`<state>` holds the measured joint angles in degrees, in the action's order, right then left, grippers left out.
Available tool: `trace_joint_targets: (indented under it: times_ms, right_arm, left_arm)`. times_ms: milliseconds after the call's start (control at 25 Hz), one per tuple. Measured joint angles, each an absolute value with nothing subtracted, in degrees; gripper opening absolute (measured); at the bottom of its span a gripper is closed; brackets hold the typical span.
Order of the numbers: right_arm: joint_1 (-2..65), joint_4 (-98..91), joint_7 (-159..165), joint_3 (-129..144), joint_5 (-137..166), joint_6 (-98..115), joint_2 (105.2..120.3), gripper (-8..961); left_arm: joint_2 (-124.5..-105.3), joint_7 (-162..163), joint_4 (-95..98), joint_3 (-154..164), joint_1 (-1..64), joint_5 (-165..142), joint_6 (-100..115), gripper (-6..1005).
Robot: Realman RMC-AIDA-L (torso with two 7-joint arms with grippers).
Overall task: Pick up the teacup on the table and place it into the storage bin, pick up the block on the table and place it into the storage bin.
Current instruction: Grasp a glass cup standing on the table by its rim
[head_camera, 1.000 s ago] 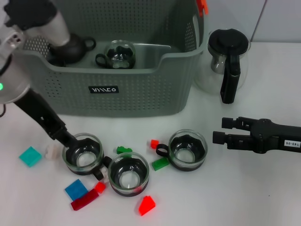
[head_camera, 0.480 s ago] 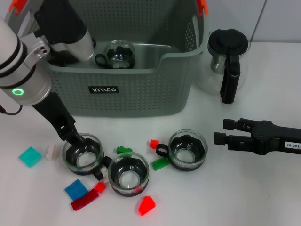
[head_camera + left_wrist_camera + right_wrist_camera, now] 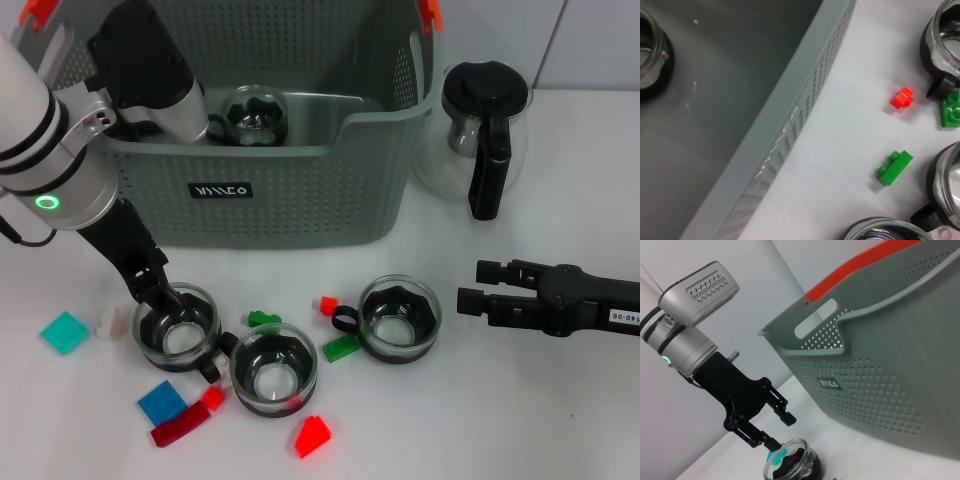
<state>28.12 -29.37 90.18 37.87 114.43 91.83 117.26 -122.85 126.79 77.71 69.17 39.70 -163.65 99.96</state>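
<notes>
The left tool point(image 3: 160, 292) sits at the rim of the leftmost teacup point(image 3: 177, 328) on the counter point(image 3: 480, 400), its fingers spread, gripping nothing. 2 more teacups stand to the right: the middle teacup point(image 3: 272, 369) and the right teacup point(image 3: 399, 318). Small blocks lie scattered around them, among them a green block point(image 3: 264, 319) and a red block point(image 3: 312, 436).

The storage bin point(image 3: 300, 180) stands behind the cups and holds 1 teacup point(image 3: 252, 113) and a black cup. Its black label point(image 3: 220, 189) carries white writing I cannot read.

The right tool point(image 3: 480, 287) hovers above the counter right of the cups, fingers parted and empty. A glass jug point(image 3: 482, 130) stands beside the bin.
</notes>
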Motion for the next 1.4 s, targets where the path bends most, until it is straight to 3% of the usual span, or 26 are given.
trace_joint_targets:
  times_ms: [1400]
  right_arm:
    - [28.03, -29.45, 91.41, 38.32, 114.52, 91.4, 116.98, 915]
  left_arm:
    - [-122.6, 127.44, 69.06, 72.15, 40.38, -163.75, 92.8, 558]
